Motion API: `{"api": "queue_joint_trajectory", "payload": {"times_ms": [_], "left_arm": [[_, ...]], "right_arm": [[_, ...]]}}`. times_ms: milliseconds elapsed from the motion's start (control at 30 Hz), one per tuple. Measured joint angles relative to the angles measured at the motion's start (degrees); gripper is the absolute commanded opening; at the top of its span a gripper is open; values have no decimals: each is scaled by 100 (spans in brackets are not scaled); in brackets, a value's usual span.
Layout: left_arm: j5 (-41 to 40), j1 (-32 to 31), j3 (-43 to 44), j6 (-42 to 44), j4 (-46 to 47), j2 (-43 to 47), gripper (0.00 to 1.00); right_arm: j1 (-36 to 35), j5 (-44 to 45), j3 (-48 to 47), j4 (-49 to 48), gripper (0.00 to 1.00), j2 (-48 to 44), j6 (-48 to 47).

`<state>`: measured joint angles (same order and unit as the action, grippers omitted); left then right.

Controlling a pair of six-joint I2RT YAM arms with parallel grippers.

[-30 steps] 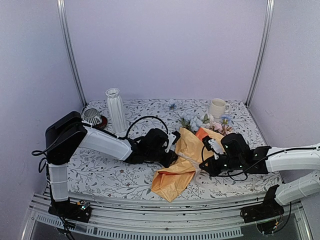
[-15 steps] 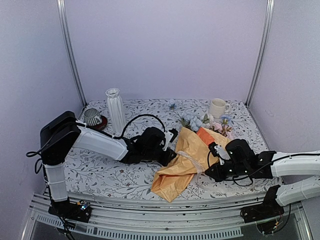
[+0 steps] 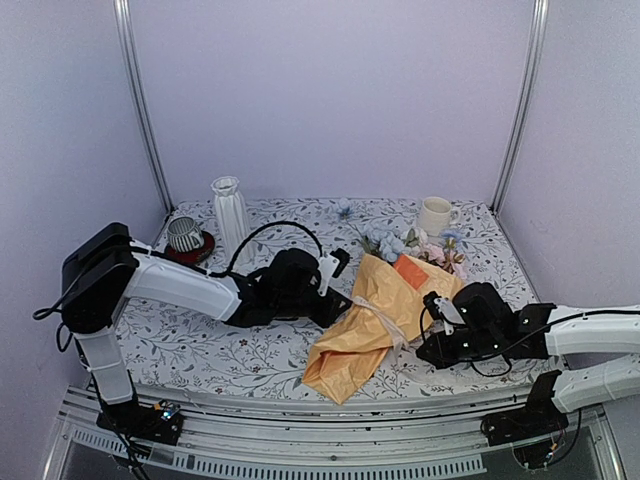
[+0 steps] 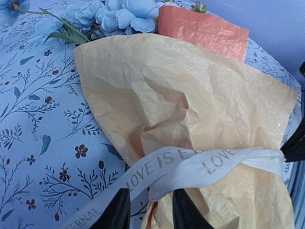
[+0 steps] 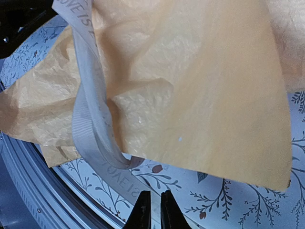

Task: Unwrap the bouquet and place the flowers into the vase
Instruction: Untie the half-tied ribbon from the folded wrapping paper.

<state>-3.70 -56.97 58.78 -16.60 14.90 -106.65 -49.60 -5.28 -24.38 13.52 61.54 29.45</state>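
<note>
1. The bouquet (image 3: pixel 368 318) lies on its side in the middle of the desk (image 3: pixel 200 350), between the two arms. Its orange paper (image 4: pixel 190 95) is wrapped around it, and the ribbon (image 4: pixel 200 167) circles the narrow part.
2. The flowers (image 3: pixel 390 242) poke out of the far, open end. Pale blue and pink heads rest on the desk near a cream mug (image 3: pixel 434 215).
3. The left tool (image 4: pixel 150 210) sits at the bouquet's left side, by the tied part. It is released: its fingers stand apart, with ribbon and crumpled paper showing in the gap.
4. The right tool (image 5: pixel 154 210) lies low at the bouquet's right side. It is slightly open at the ribbon's loose printed end, which loops off the paper and runs down to its tips.
5. The vase (image 3: pixel 230 215) stands upright at the far left of the desk, well apart from the bouquet. A striped cup (image 3: pixel 184 233) on a red saucer is just to its left.
</note>
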Motion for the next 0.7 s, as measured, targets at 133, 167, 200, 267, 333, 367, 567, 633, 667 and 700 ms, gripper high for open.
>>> {"api": "queue_joint_trajectory", "payload": {"times_ms": [133,167,200,267,333,367,567,633,667,700], "left_arm": [[22,-2,-48,11,83,28,33],[24,-2,-59,13,92,28,33],[24,-2,-66,22,94,28,33],[37,-2,-68,44,96,28,34],[105,-7,-76,81,144,31,36],[136,-17,-87,103,168,35,36],[205,-107,-229,262,247,260,38],[195,-127,-240,291,262,328,38],[192,-131,-245,306,284,356,38],[186,-133,-247,310,297,378,37]], "right_arm": [[0,4,-227,35,12,-136,-114],[0,7,-313,22,12,-162,-166],[0,4,-400,-2,12,-175,-216],[0,2,-544,-87,12,-175,-313],[0,-2,-673,-175,13,-120,-396],[0,-4,-754,-234,14,-46,-448],[0,-61,-1220,-461,18,651,-723],[0,-61,-1381,-479,18,892,-815],[0,-59,-1475,-485,18,1012,-855],[0,-55,-1574,-490,18,1134,-892]]}}
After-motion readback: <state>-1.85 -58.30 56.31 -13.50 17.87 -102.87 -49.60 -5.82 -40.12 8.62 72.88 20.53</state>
